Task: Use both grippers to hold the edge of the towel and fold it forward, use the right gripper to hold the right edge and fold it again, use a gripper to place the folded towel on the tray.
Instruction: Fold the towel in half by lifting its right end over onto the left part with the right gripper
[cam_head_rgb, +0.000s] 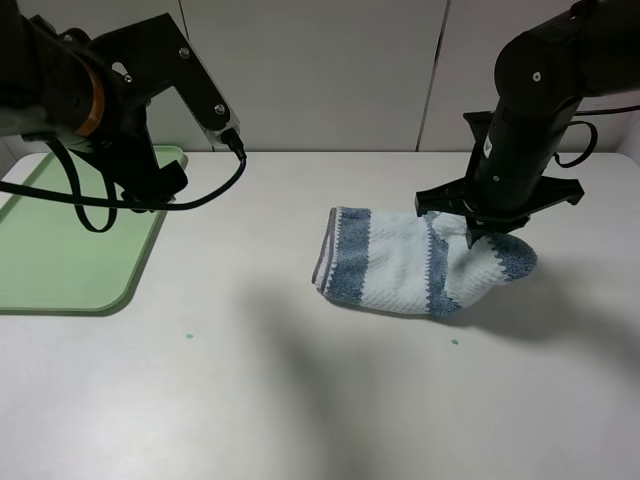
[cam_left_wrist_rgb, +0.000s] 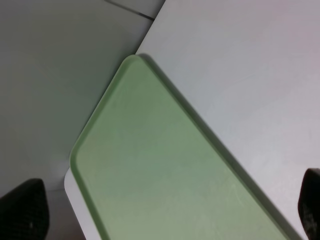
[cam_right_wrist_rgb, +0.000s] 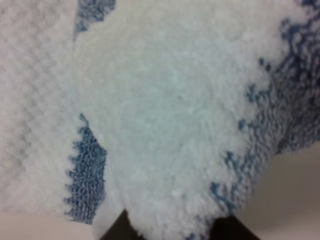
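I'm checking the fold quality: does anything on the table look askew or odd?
The towel is raised and bunched into a hump at one end, where the right pincer pinches it, so its stripes bend there; the rest lies flat. Nothing else stands out.

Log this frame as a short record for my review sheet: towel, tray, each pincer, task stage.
towel: folded striped band on the table, its right end bunched and raised
right pincer: shut on the towel's right end
left pincer: open, empty, above the tray
tray: at the table's left, bare where visible
stage: looks like the second fold; towel not yet on the tray
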